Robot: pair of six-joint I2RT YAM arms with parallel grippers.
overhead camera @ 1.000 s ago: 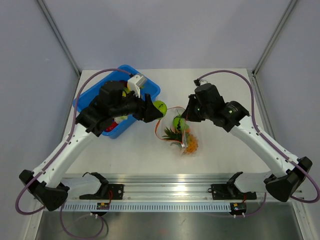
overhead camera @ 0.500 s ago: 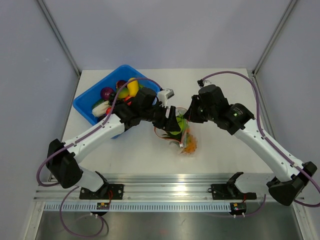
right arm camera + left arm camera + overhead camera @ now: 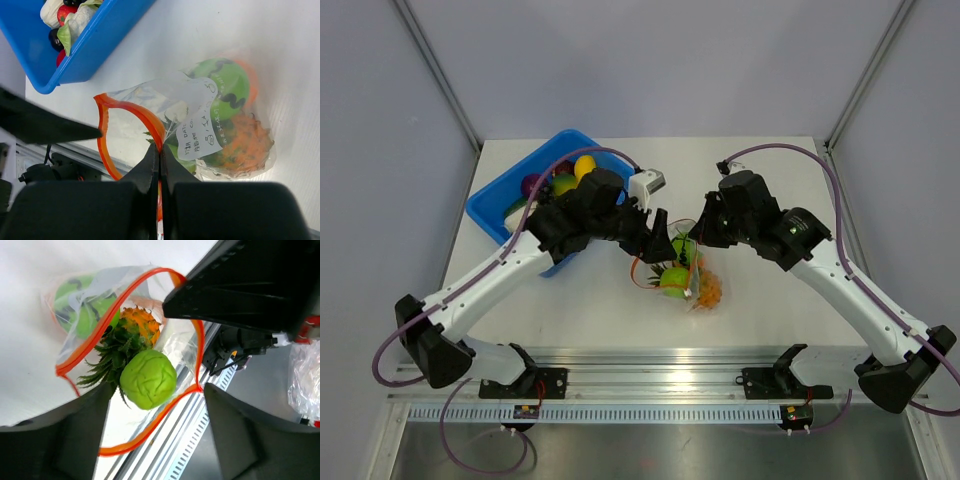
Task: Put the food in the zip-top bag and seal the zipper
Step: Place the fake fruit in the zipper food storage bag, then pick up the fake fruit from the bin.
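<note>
The clear zip-top bag [image 3: 695, 285] lies mid-table with its mouth held up. My right gripper [image 3: 160, 151] is shut on the orange-red zipper [image 3: 131, 108] at the far lip of that mouth. Inside the bag are a leafy pineapple [image 3: 111, 351], an orange piece [image 3: 141, 323] and a green watermelon [image 3: 80, 300]. My left gripper [image 3: 157, 390] hangs open over the mouth. A green apple [image 3: 148, 378] lies loose in the bag, below its fingers [image 3: 65, 440]. From above, the left gripper [image 3: 663, 238] and right gripper [image 3: 698, 235] face each other across the bag.
The blue bin [image 3: 485, 215] stands at the back left with more toy food in it, among it a yellow lemon [image 3: 584, 166]. An aluminium rail [image 3: 650, 385] runs along the near table edge. The white label [image 3: 202, 125] faces the right wrist camera.
My left arm carried a green apple from beside the bin to the bag mouth and opened; the apple now lies in the bag. The right gripper has kept its hold on the zipper.
</note>
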